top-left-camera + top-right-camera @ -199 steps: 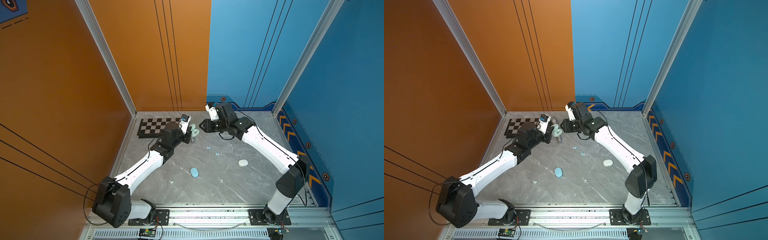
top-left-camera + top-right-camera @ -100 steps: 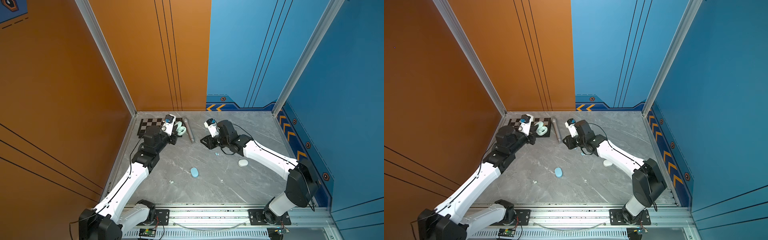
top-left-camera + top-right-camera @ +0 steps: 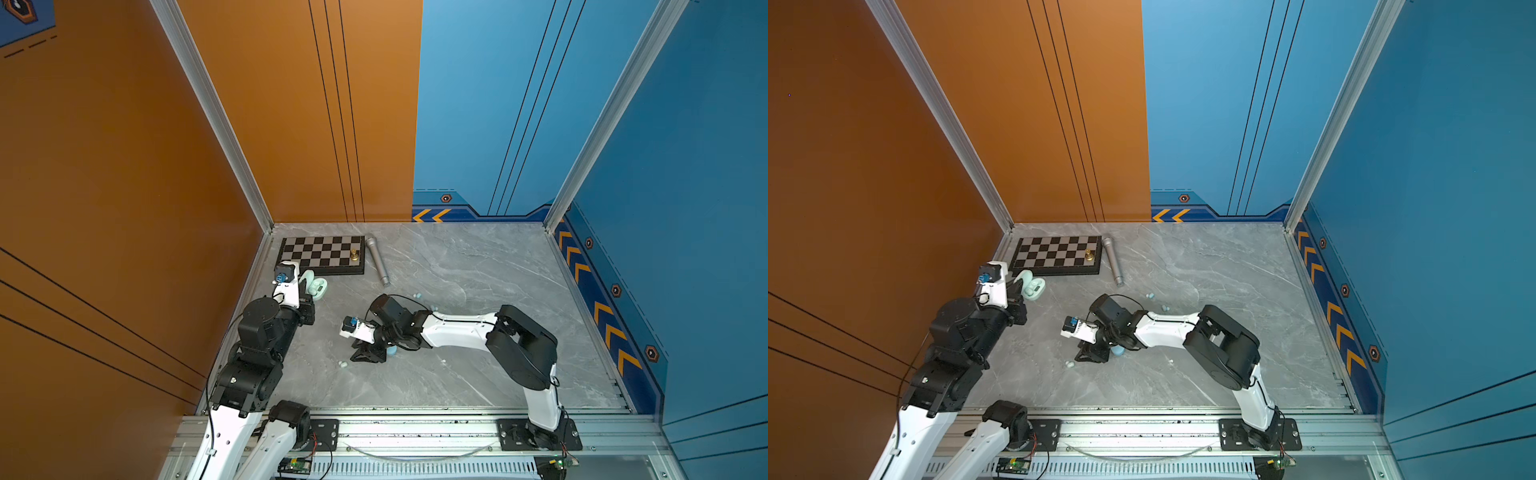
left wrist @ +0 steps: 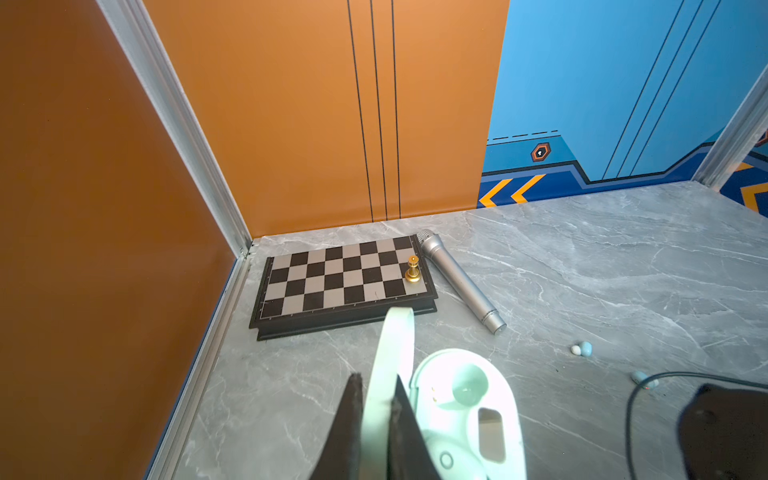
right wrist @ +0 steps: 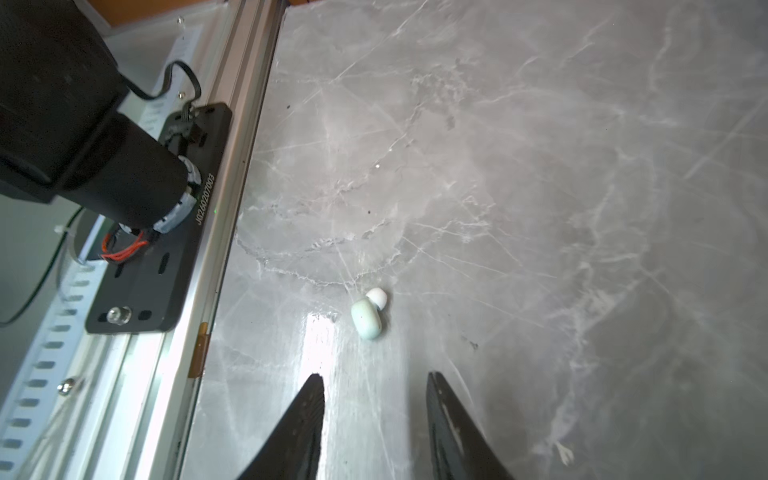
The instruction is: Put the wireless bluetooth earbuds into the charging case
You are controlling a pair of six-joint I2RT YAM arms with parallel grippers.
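mint earbud point(image 5: 366, 319) just beyond right gripper point(image 5: 374, 375)

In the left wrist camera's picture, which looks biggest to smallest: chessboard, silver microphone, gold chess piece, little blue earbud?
chessboard
silver microphone
gold chess piece
blue earbud
The last two look close.

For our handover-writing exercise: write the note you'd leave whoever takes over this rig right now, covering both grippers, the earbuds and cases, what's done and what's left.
Left gripper: jaws shut on the lid of the open mint case, beside the chessboard.
Right gripper: jaws open, empty, just short of a mint earbud on the table.
Done: one well of the mint case seems to hold a bud; the other looks empty.
Left: seat that mint earbud; two blue earbuds lie loose near the microphone; the blue case sits partly hidden by the right gripper.
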